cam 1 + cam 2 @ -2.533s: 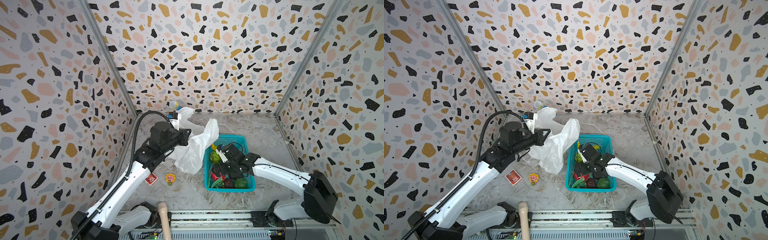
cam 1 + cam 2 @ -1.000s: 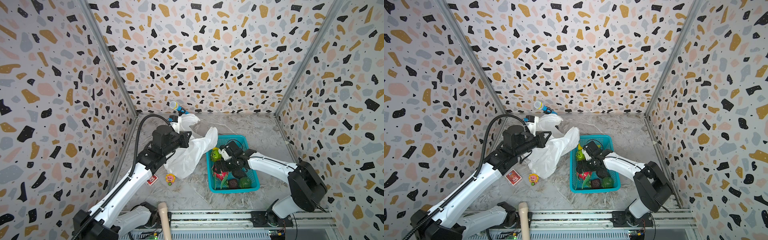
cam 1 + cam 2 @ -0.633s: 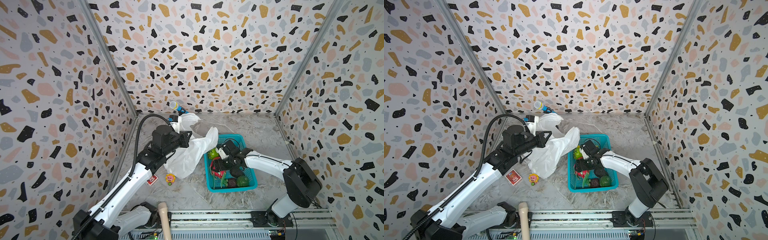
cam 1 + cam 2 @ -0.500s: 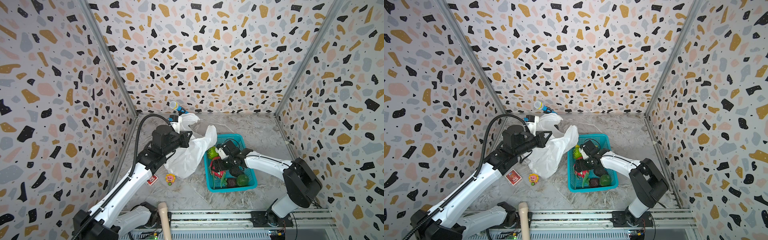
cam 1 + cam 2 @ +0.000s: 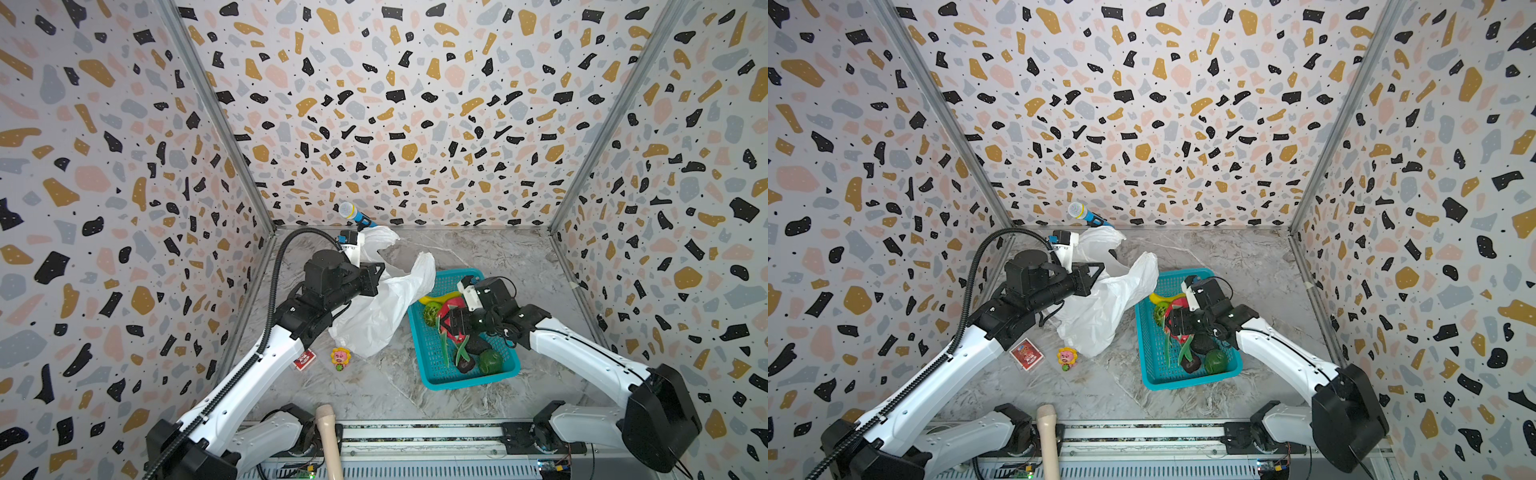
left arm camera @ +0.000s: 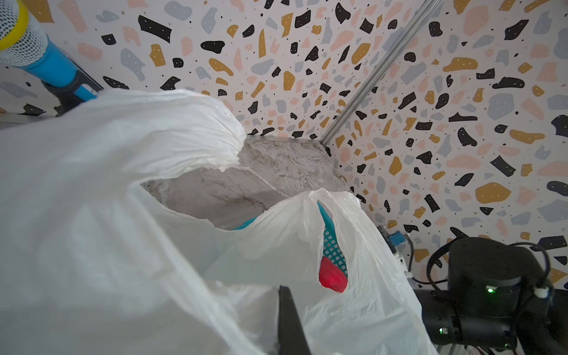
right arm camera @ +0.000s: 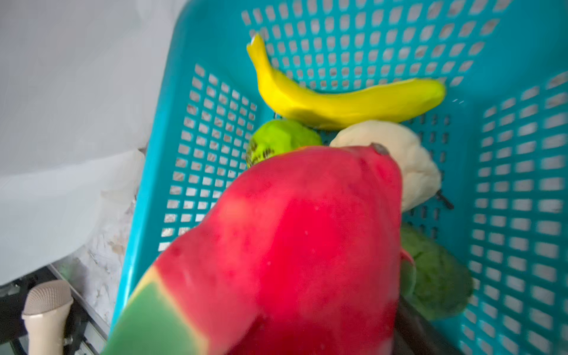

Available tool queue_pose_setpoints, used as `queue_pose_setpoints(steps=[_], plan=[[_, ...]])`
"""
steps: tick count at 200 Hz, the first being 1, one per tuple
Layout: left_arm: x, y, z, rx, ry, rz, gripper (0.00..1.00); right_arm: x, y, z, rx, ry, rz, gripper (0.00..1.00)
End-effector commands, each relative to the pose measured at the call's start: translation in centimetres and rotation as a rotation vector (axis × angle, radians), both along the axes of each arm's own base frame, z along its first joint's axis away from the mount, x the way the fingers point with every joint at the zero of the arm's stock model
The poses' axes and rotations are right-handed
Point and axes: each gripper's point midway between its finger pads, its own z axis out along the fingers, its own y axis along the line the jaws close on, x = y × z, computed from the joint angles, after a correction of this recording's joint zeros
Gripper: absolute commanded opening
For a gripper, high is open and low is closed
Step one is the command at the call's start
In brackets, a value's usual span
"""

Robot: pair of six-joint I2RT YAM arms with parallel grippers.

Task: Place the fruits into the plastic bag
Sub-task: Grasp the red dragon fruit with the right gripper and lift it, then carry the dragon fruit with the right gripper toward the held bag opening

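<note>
Extracting fruit: right gripper (image 5: 453, 324) clasps dragon fruit (image 7: 292, 246) wide-jawed over centre-right basket (image 5: 469, 380); left gripper (image 5: 374, 276) pinches plastic bag (image 5: 382, 316) shut-jawed. Next move, judged: carry leftward into the bag mouth.

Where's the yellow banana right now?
In both top views the banana lies at the far end of the teal basket, right of the plastic bag, beside a bumpy green fruit.

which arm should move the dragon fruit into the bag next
Right: the right jaws are closed around the dragon fruit in the basket; the left jaws are shut on the plastic bag, holding it up.
</note>
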Motion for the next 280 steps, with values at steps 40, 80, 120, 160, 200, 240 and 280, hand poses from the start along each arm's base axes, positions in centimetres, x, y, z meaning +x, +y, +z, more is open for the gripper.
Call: queue_pose_setpoints(steps=[40, 80, 120, 160, 200, 240, 280], plan=[[-1.5, 0.1, 4.2, 0.007, -0.147, -0.059, 0.00, 5.8, -4.1, 17.1, 0.087, -0.422, -0.160, 0.29], [-2.5, 0.2, 5.5, 0.016, -0.201, -0.093, 0.00, 8.8, -1.9, 29.4, 0.216, -0.691, -0.117, 0.30], [-3.4, -0.2, 5.5, -0.033, -0.229, -0.130, 0.00, 8.8, 4.8, 36.2, 0.470, -0.802, 0.096, 0.31], [-3.9, -0.4, 4.5, -0.077, -0.249, -0.148, 0.00, 6.5, 13.0, 34.0, 0.485, -0.835, 0.329, 0.32], [-3.9, -0.4, 2.6, -0.070, -0.215, -0.148, 0.00, 5.5, 15.8, 33.1, 0.470, -0.834, 0.383, 0.33], [-4.0, -0.4, 1.7, -0.065, -0.200, -0.150, 0.00, 6.0, 14.6, 38.7, 0.428, -0.977, 0.334, 0.33], [-4.3, -0.4, 2.4, -0.075, -0.215, -0.155, 0.00, 7.5, 13.0, 40.9, 0.388, -1.051, 0.229, 0.34]])
